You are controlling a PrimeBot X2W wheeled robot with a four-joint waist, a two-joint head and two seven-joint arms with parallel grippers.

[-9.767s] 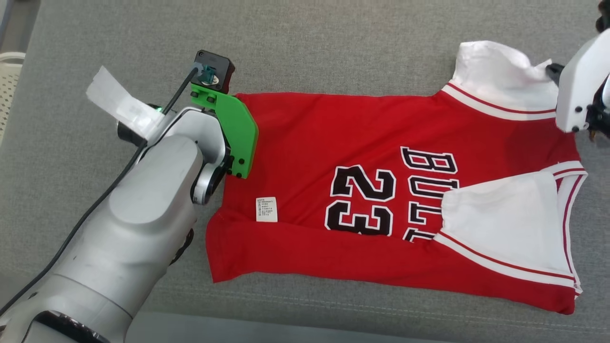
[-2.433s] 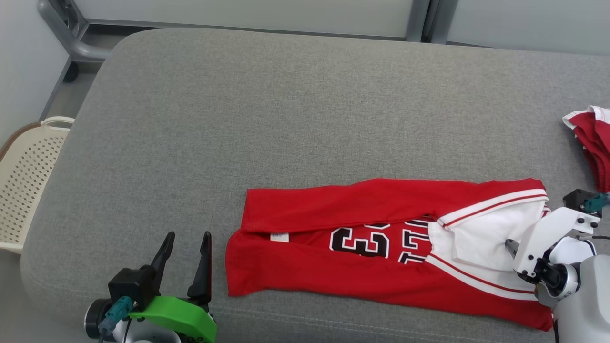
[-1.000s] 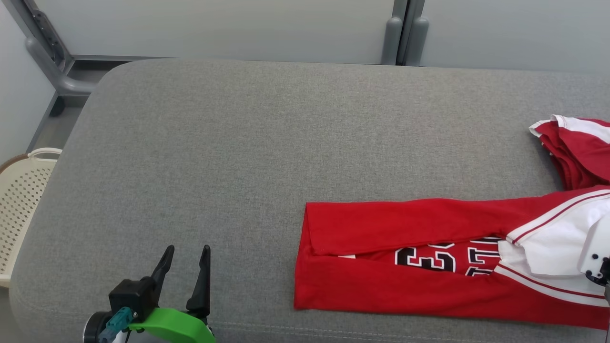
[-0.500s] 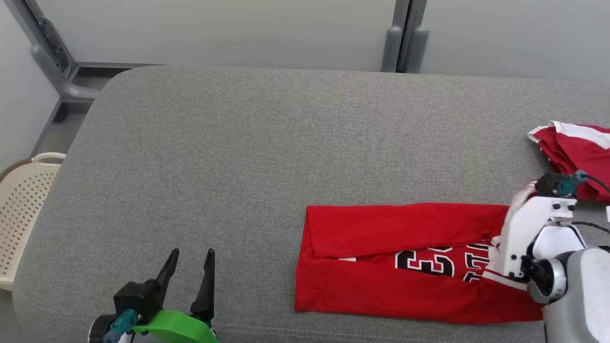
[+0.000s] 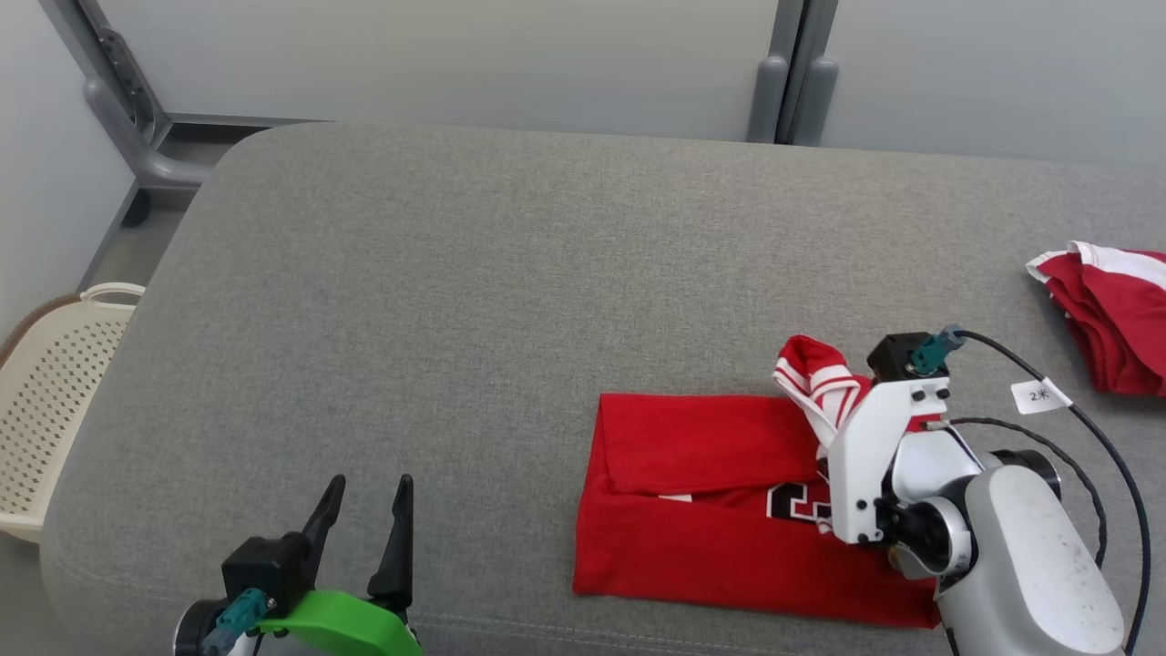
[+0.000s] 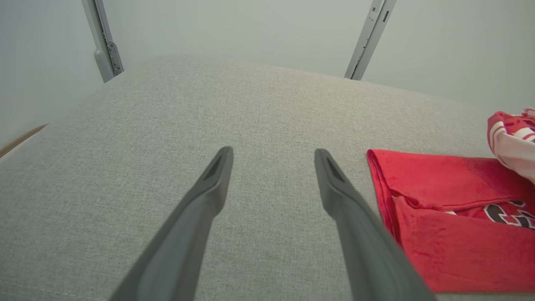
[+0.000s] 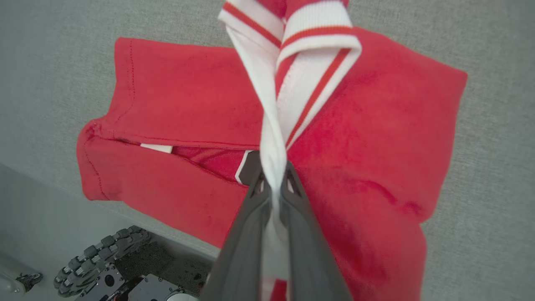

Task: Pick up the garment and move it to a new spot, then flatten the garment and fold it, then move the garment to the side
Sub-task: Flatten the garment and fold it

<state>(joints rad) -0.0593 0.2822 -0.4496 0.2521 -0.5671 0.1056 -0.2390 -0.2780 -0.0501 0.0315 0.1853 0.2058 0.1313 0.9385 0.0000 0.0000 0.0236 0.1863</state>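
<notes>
Your right gripper (image 7: 273, 177) is pinching the striped trim of the red garment (image 5: 701, 556), holding it raised, your left gripper (image 5: 364, 487) hovering wide open over the grey cushion (image 5: 455, 273)

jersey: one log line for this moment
stage: folding | right gripper: shut on jersey striped end, lifted over body | left gripper: open, empty

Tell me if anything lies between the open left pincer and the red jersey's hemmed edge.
Nothing visible does: just grey fabric cushion lies between the left pincer and the near edge of the red basketball jersey.
</notes>
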